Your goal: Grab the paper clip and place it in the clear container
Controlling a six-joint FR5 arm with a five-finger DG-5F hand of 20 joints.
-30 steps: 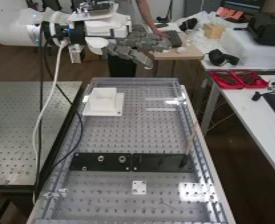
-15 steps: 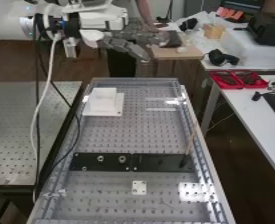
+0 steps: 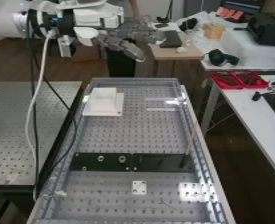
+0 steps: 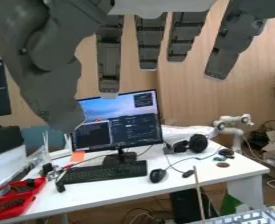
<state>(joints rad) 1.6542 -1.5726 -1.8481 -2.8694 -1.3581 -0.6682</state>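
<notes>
High view: the hand point(image 3: 125, 47), fingers straight, has moved up and toward the view's left.

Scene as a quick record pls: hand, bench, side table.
hand: raised past the bench's far end, holding nothing
fingers: extended, spread
bench: perforated top
white block: far end of bench
black plates: side by side across the bench
thin stick: tilted, by the right-hand plate in the high view
side table: bears monitor, keyboard, mouse, red tray
</notes>
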